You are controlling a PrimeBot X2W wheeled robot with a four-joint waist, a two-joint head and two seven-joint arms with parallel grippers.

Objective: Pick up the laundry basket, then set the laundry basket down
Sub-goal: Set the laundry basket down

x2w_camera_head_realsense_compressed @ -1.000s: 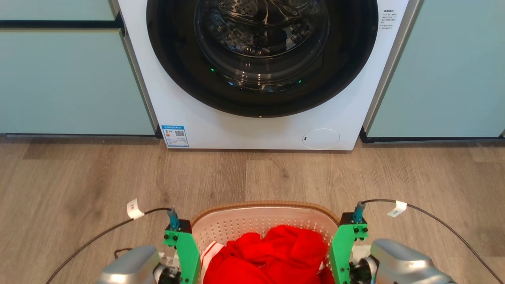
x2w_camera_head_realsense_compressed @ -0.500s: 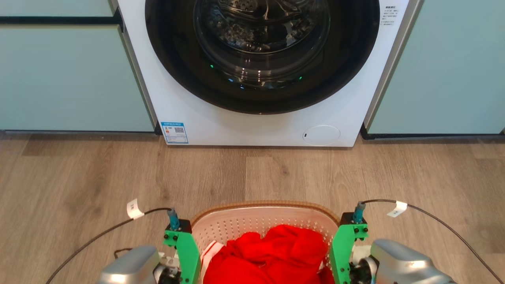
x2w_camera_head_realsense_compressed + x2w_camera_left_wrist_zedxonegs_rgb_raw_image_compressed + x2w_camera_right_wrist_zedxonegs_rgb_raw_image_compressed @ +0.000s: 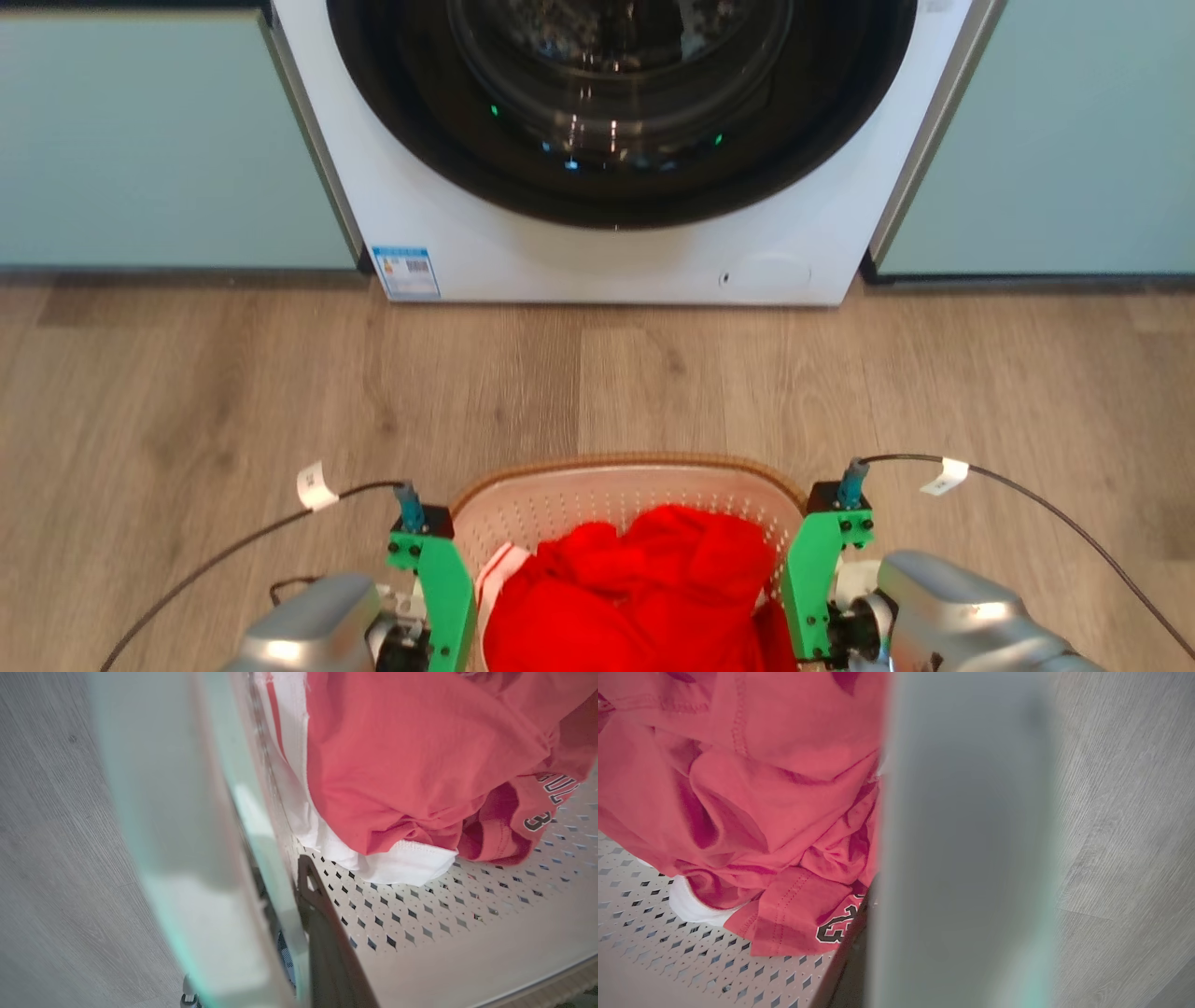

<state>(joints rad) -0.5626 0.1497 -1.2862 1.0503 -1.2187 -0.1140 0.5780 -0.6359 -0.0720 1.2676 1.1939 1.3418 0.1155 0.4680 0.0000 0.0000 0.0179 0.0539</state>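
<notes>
The laundry basket (image 3: pixel 616 467) sits between the left end effector (image 3: pixel 439 588) and right end effector (image 3: pixel 810 579), each apparently clamped on its side wall. Open floor (image 3: pixel 597 373) lies between it and the washing machine (image 3: pixel 597 257). Since earlier, the camera, both end effectors and the basket have dipped a little.

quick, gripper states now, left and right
Left gripper: closed on the laundry basket, at its left wall.
Right gripper: closed on the laundry basket, at its right wall.
</notes>
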